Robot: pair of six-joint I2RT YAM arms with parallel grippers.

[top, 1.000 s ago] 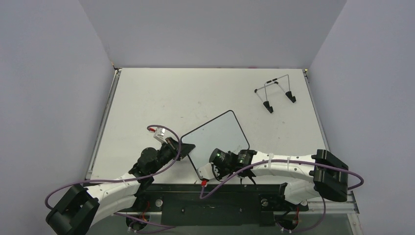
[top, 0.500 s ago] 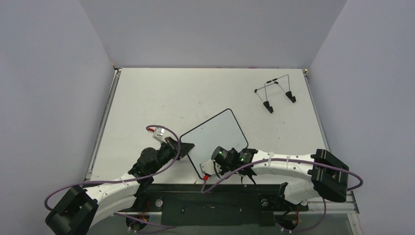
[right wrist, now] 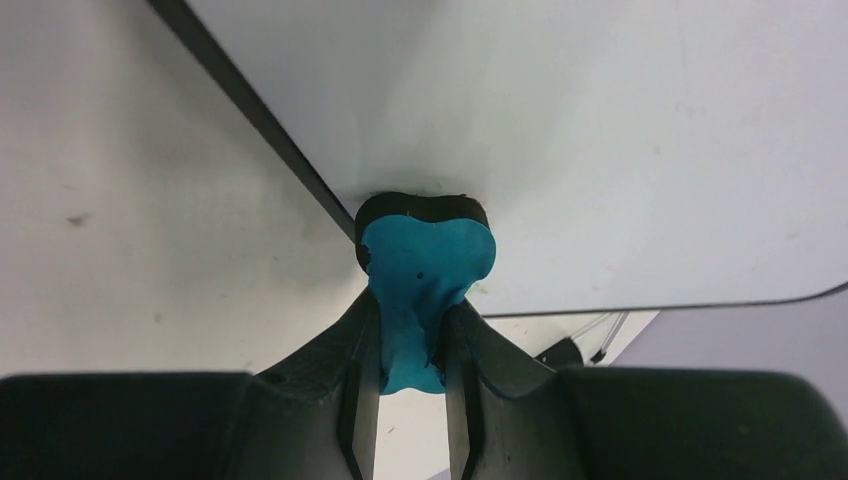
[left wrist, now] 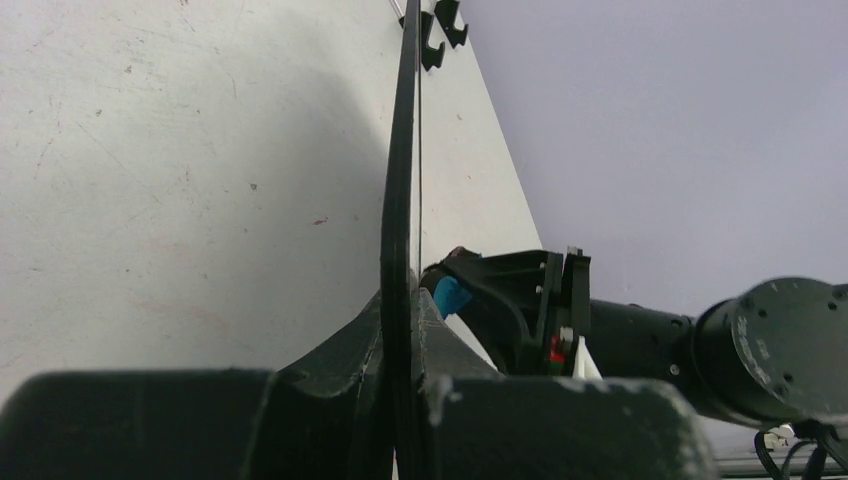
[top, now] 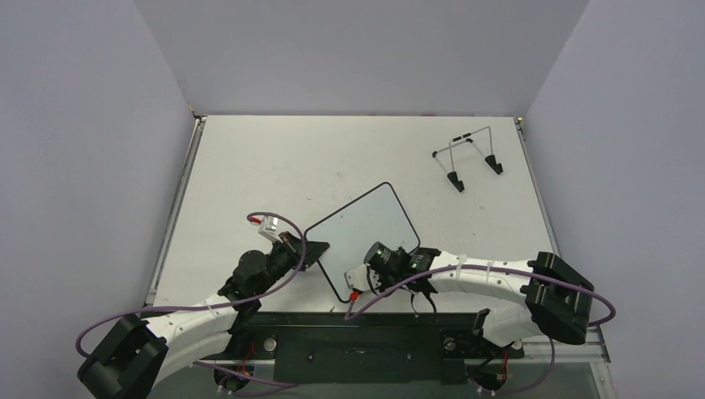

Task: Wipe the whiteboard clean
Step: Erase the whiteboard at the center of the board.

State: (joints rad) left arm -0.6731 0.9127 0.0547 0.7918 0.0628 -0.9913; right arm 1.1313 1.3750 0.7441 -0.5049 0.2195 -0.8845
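between 3 grey walls (top: pixel 357 50), scuffed table (top: pixel 291 166) w/ whiteboard (top: pixel 366 229).

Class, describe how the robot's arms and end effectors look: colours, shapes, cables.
The left arm and right arm have white shells, black joints and looping purple cables with red plugs. The left end effector and right end effector have dark, tapering fingers.

Plain lilac-grey walls (top: pixel 357 50) enclose a scuffed white table (top: pixel 291 166); lighting seems even, diffuse.
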